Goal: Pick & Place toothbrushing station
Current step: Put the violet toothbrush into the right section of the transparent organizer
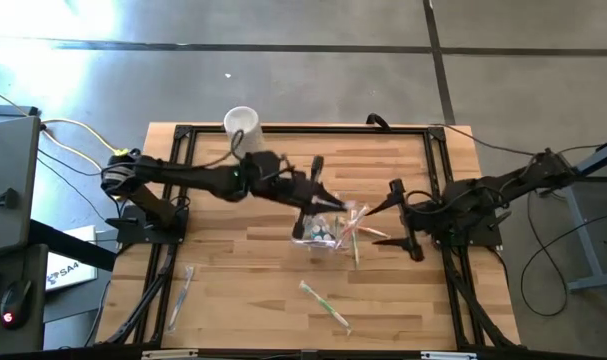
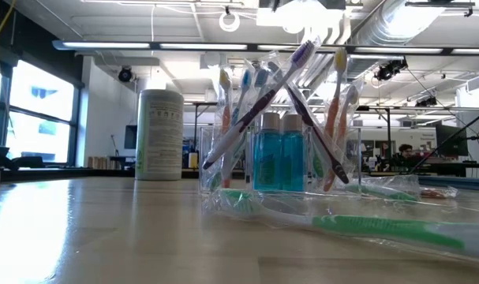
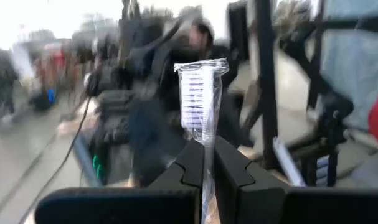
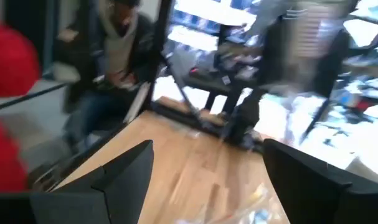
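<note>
A small clear cup (image 1: 323, 232) stands mid-table, holding several toothbrushes and teal tubes (image 2: 280, 154); it also shows in the low view (image 2: 278, 134). My left gripper (image 1: 333, 204) hovers high above the cup, shut on a wrapped toothbrush (image 3: 200, 93). My right gripper (image 1: 398, 215) is open and empty to the right of the cup. A green toothbrush (image 1: 326, 304) and a clear one (image 1: 183, 288) lie flat on the table near its front edge. My left gripper pinches a toothbrush in its clear wrapper between its two fingers (image 3: 192, 165), on the stem just below the head (image 3: 205, 146). The bristled head end (image 3: 198, 87) sticks out past the fingertips. The brush is lifted clear of the table.
A taller white cylinder (image 1: 241, 124) stands at the table's far edge, left of centre, and shows in the low view (image 2: 159, 134). A wrapped green toothbrush (image 2: 389, 229) lies in front of the cup. A person sits beyond the table (image 4: 111, 43).
</note>
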Robot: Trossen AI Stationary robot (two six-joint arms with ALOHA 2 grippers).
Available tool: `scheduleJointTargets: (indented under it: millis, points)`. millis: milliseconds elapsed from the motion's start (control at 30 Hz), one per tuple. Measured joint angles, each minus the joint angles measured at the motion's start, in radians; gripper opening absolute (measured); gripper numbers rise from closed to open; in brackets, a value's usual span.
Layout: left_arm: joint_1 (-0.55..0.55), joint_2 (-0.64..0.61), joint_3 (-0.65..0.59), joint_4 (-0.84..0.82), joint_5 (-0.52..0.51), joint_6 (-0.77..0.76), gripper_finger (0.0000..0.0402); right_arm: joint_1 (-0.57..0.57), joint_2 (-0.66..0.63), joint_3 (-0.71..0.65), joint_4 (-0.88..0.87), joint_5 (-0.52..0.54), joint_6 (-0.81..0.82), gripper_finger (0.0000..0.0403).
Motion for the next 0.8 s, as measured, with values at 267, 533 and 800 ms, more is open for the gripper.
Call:
scheduleJointTargets:
  millis: [267, 533, 800]
  points:
    - [-0.060, 0.036, -0.162, 0.456, 0.001, 0.027, 0.0005, 0.048, 0.135, 0.000, 0.243, 0.209, -0.043, 0.0293]
    - [-0.058, 0.076, -0.174, 0.525, -0.009, -0.017, 0.0005, 0.048, 0.221, 0.000, 0.389, 0.292, -0.097, 0.0293]
    - [-0.058, 0.108, -0.174, 0.586, -0.008, -0.037, 0.0005, 0.048, 0.275, 0.000, 0.457, 0.314, -0.167, 0.0278]
